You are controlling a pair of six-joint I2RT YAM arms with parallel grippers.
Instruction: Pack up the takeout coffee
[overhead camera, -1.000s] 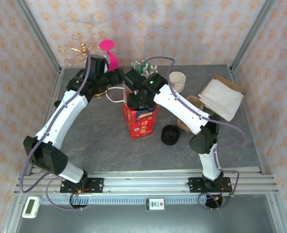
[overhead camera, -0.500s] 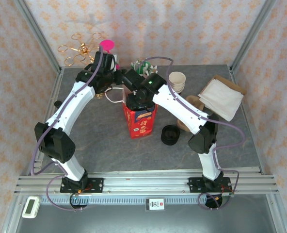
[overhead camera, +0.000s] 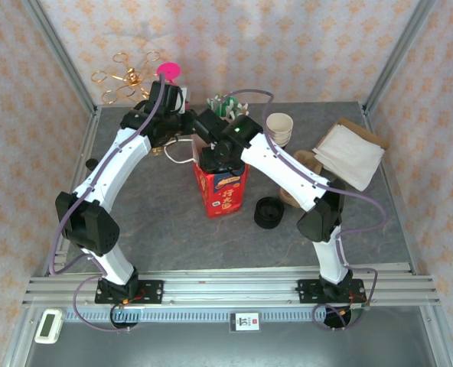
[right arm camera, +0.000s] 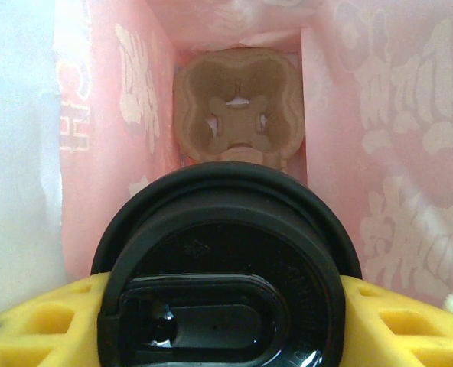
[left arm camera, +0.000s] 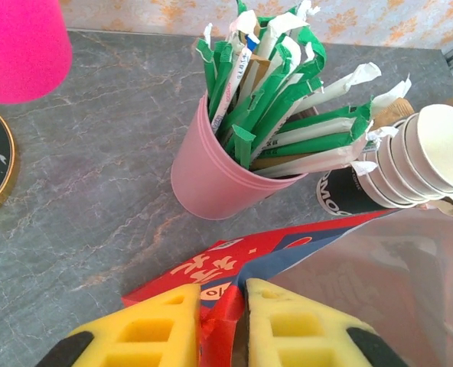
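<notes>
Two sets of jaws, both closed: my right jaws clamp the takeout coffee (right arm camera: 226, 306) by its sides, between the walls of the red bag (overhead camera: 225, 195) and above the cardboard cup carrier (right arm camera: 238, 115) on its floor. My left jaws pinch the bag's rim. Both arms arch forward and inward, meeting over the bag mid-table (overhead camera: 165, 222).

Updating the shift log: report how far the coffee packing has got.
Done: the coffee is lidded, and a cardboard carrier lies at the bottom of the red bag. In hand: left hand pinches the bag's rim; right hand holds the coffee above the carrier. Left: seat it and let go.
</notes>
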